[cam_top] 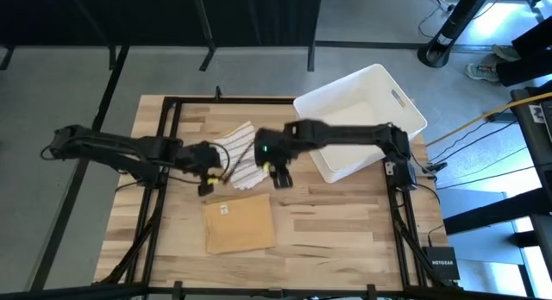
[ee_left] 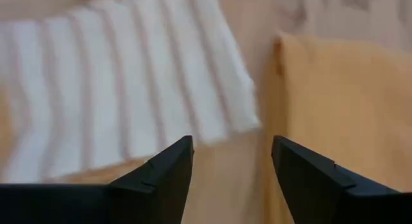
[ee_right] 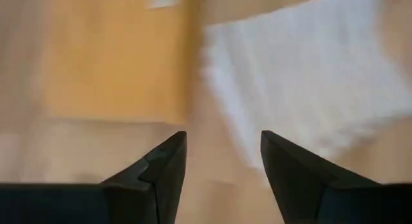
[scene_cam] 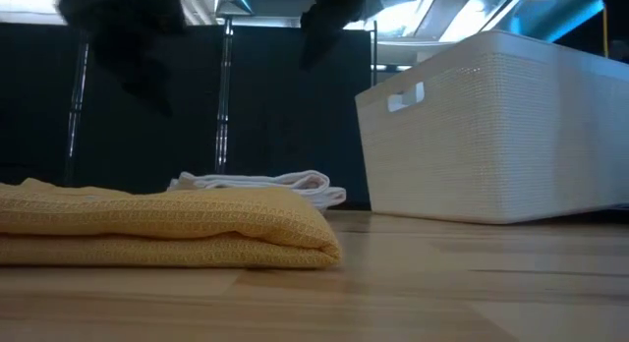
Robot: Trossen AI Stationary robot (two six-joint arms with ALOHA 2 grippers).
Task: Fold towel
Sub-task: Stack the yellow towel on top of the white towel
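Two towels (one yellow towel (cam_top: 239,224), one striped towel (cam_top: 239,155)) and one white bin (cam_top: 366,119).

We're in a robotics lab: wooden desk (cam_top: 345,222) on a black metal frame (cam_top: 164,119), cables (cam_top: 483,128) trailing across grey floor (cam_top: 69,76), a Netgear box (cam_top: 442,264) alongside.

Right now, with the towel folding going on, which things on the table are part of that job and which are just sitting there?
Part of the job:
yellow towel, folded
left end effector, open above the table
right end effector, open above the table

Just sitting there:
white striped cloth, behind the towel
white basket
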